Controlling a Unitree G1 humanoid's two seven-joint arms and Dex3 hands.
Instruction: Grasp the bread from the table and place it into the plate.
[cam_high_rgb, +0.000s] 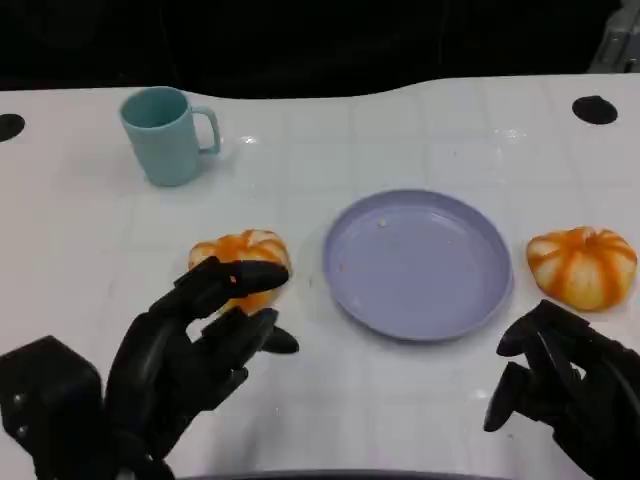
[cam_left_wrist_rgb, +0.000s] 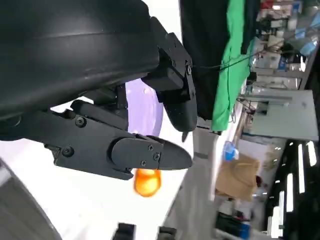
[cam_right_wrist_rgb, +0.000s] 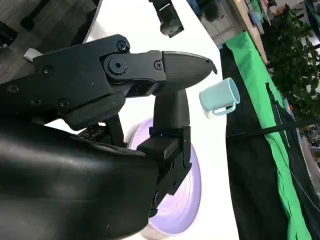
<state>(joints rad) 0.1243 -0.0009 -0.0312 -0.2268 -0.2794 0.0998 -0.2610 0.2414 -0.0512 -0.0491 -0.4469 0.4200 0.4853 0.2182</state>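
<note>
Reaching with my left hand (cam_high_rgb: 190, 345), fingers spread and holding nothing, I want them wrapped around the bread (cam_high_rgb: 243, 262) at twelve o'clock before carrying it to the plate (cam_high_rgb: 417, 262) at three.

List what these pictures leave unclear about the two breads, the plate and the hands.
- Left bread: near side hidden by left robot hand in head view; contact unclear.
- Right robot hand: cut off by the head view's edge; open or curled unclear.
- Plate: mostly hidden by that hand in right wrist view.
- Right bread: blurred in left wrist view.
</note>
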